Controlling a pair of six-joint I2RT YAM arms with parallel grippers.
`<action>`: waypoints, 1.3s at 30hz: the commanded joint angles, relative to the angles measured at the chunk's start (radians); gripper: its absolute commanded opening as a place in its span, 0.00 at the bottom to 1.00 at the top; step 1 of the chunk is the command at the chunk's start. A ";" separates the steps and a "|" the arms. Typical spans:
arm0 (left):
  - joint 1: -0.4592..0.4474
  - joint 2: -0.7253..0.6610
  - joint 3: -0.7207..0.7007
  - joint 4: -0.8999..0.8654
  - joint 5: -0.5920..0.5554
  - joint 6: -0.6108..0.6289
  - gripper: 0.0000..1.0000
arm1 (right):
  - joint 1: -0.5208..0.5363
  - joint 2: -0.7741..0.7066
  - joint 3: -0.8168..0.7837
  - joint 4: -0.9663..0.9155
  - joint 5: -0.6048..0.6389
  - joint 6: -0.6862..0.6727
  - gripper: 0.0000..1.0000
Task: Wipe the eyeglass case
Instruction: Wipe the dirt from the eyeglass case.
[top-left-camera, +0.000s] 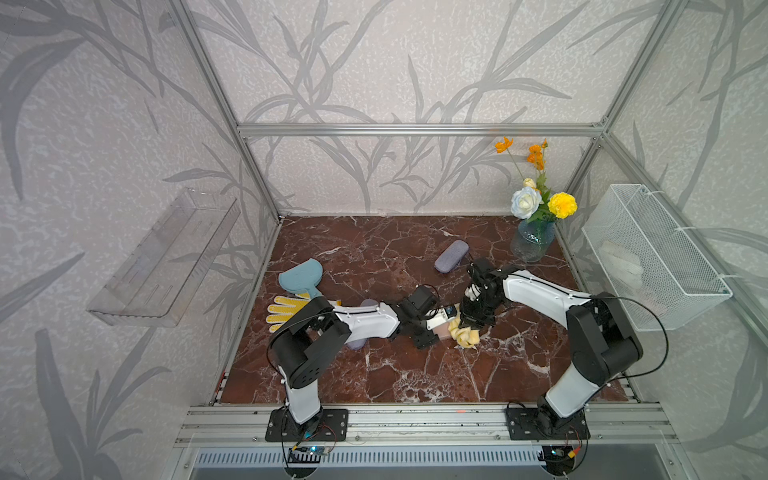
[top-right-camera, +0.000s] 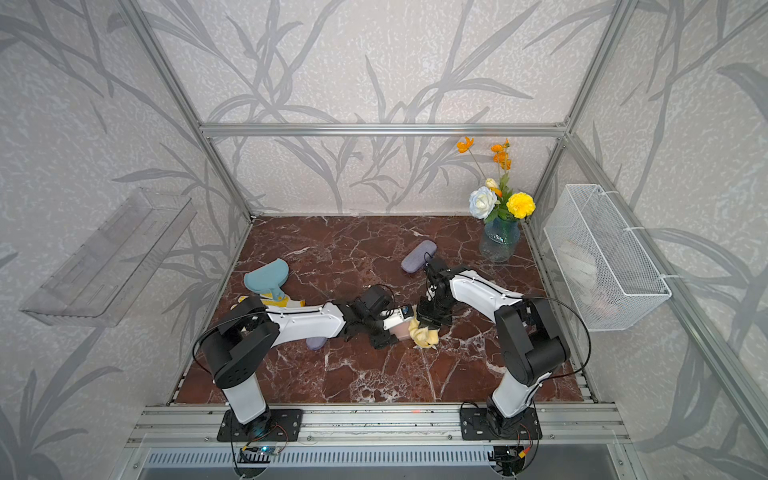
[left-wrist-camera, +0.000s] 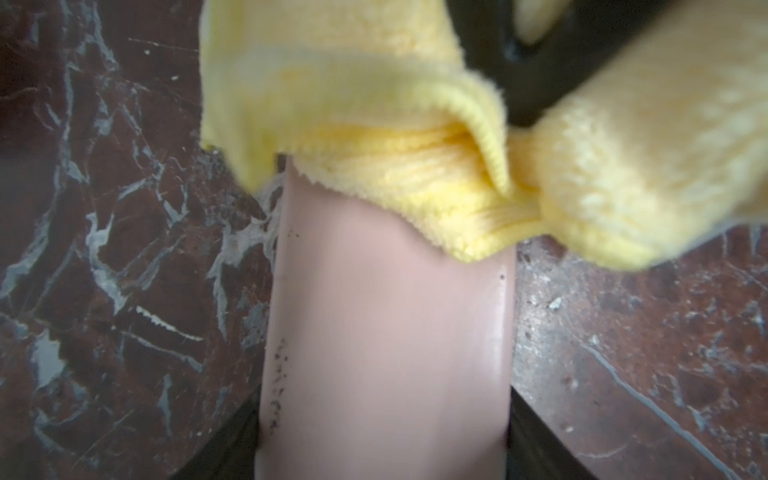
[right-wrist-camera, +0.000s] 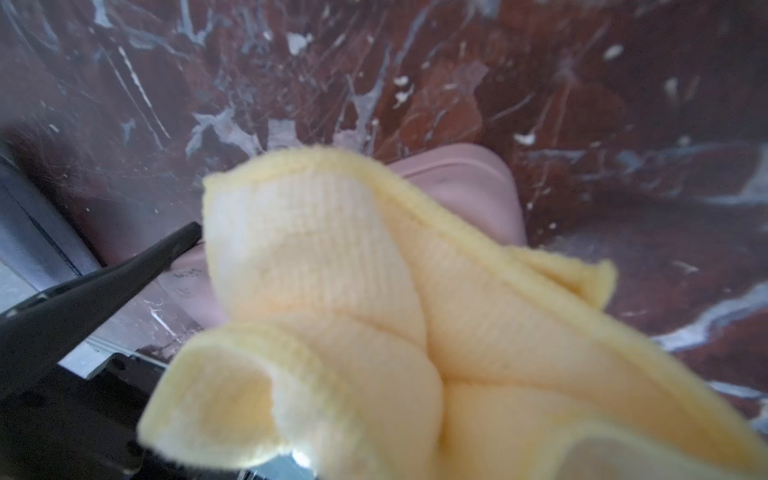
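Near the middle of the worktop (top-left-camera: 395, 374), the left tool (top-left-camera: 434, 328) is closed partway on the pink case (left-wrist-camera: 386, 332). One finger (left-wrist-camera: 224, 453) lies against each long side of it. The right wrist view shows a black finger (right-wrist-camera: 124, 282) touching the case's side. I cannot tell whether the case rests on the worktop or sits just above it.

Facing it, the right tool (top-left-camera: 473, 322) points down and is clenched on a bunched yellow cloth (right-wrist-camera: 374, 332). The cloth's folds hang over the end of the case farthest from the left tool and touch its top.

Farther back on the left lie a yellow glove (top-left-camera: 286, 309) and a blue dustpan (top-left-camera: 300, 274). A grey case (top-left-camera: 451, 256) lies behind the right tool, well apart from it. A vase (top-left-camera: 532, 241) of flowers stands in the far right corner.
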 joint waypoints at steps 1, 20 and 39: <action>-0.015 -0.063 -0.031 0.011 -0.017 -0.017 0.24 | -0.054 0.025 0.036 -0.106 0.408 -0.107 0.00; -0.027 -0.163 -0.106 0.077 -0.043 -0.149 0.09 | -0.017 0.021 -0.062 0.019 0.136 0.016 0.00; -0.060 -0.186 -0.164 0.132 -0.174 -0.174 0.05 | 0.112 -0.024 -0.065 0.131 0.010 0.126 0.00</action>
